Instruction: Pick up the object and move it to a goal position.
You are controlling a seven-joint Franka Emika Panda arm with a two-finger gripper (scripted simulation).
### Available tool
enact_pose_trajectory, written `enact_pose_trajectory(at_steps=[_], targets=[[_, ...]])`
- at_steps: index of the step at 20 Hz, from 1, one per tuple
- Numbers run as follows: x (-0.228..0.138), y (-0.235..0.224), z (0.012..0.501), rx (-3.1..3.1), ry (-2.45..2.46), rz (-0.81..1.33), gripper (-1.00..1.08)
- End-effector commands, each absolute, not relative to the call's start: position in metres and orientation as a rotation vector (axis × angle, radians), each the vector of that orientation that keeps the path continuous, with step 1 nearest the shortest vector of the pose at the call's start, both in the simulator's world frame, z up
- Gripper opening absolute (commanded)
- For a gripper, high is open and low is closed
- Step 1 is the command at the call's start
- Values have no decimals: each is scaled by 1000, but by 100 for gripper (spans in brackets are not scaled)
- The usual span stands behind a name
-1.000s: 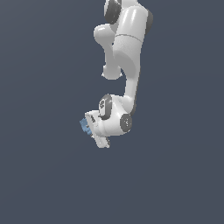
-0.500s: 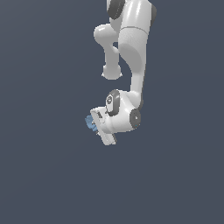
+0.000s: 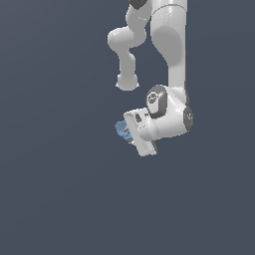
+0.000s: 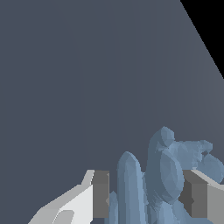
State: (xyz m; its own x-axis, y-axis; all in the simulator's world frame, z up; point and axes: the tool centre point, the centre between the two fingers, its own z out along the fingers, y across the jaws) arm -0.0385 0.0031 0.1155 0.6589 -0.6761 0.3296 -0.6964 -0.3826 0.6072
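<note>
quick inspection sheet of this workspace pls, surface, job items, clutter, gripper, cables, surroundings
surface: plain dark grey-blue ground, no marks seen
job's things: light-blue lumpy object, held between the gripper fingers, off the ground in the exterior view; no goal marker seen
clutter: nothing seen
grippers: gripper shut on the object, grey pads either side of it
cables: nothing seen
surroundings: white arm coming down from the top of the exterior view; black area at one corner of the wrist view

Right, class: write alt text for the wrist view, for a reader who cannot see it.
A lumpy light-blue object sits clamped between the gripper's two grey finger pads, seen close up. Behind it is a plain dark grey-blue backdrop, with a black area in the top-right corner.
</note>
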Motion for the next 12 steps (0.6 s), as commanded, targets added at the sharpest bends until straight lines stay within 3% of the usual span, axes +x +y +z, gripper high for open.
enact_pose_trajectory(at_steps=[1, 12], targets=[[-44, 30, 132, 2131, -1057, 34, -100], [-63, 143, 201, 2131, -1057, 34, -100]])
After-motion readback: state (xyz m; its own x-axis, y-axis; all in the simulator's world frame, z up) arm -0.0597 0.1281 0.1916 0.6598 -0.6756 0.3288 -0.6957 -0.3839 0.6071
